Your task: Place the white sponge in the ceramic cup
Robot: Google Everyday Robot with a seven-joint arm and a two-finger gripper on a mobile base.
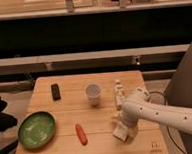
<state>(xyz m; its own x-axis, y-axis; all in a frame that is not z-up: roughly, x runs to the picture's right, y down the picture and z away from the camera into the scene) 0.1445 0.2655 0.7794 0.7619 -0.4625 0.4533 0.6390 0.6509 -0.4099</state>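
In the camera view, we see the white sponge (119,134) lying on the wooden table (102,116) near its front edge, well apart from the ceramic cup (93,93). Our gripper (124,125) hangs directly over the sponge, jaws spread wide. We judge the sponge light, soft and squashy; pinch its flat sides, mid-block.

1 light wooden bench (67,108) carries 6 loose items. A green round bowl (37,130) sits at the front left corner. An orange-red carrot-shaped item (81,134) lies to the right of the bowl, not touching it. A small black block (55,91) lies near the rear left. A whitish small bottle (119,93) stands upright, right of centre. A dark shelf unit (86,32) runs behind the bench.
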